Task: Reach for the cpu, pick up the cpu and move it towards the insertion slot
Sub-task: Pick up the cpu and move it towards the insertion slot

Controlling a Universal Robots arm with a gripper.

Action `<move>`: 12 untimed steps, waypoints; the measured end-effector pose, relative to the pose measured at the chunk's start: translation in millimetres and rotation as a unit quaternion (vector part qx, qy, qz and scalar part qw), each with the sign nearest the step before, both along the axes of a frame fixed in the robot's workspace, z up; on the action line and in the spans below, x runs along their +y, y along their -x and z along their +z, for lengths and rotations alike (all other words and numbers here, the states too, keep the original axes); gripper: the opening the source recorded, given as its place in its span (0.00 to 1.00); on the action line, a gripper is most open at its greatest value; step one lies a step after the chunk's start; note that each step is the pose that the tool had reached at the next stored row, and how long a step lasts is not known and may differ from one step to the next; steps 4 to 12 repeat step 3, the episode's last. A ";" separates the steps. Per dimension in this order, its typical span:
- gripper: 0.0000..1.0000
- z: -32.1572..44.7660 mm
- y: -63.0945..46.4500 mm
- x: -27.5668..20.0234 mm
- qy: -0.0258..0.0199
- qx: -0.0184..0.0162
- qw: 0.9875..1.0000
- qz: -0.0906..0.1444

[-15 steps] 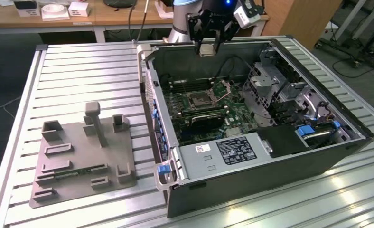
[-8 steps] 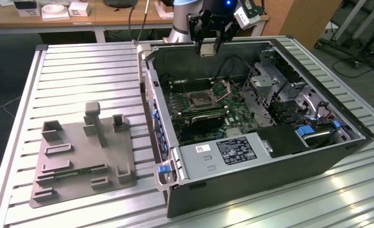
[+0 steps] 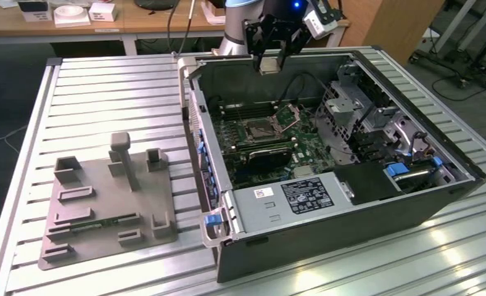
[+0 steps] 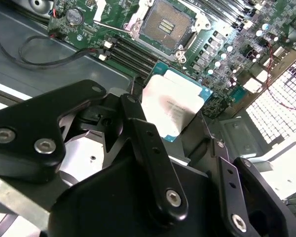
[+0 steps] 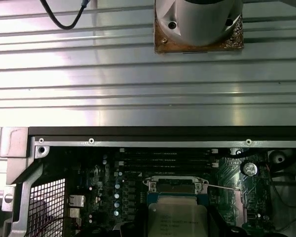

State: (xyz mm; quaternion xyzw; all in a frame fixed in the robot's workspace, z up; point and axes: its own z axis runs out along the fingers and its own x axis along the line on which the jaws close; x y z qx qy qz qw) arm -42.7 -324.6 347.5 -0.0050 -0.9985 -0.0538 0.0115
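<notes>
Claw (image 3: 269, 61) grips the cpu (image 4: 173, 106) flat by its edges above the open insertion slot (image 3: 261, 130) (lid up), clear of the case wall.

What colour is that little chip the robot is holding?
The cpu has a silvery-grey top with a teal-green edge, seen best in the second wrist view.

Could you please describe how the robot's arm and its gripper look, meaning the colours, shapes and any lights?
In the exterior view, the gripper is black, with angular linkage fingers, and a blue glowing light on its body, in front of a pale grey arm segment. In the second wrist view, the fingers are matte black metal bars joined by silver screws.
</notes>
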 end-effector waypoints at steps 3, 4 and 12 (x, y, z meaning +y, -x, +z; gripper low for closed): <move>0.55 0.0 0.0 0.0 -0.001 0.000 1.000 0.000; 0.55 0.0 0.0 0.0 -0.001 0.000 1.000 0.000; 0.55 0.0 0.0 0.0 -0.001 0.000 1.000 0.000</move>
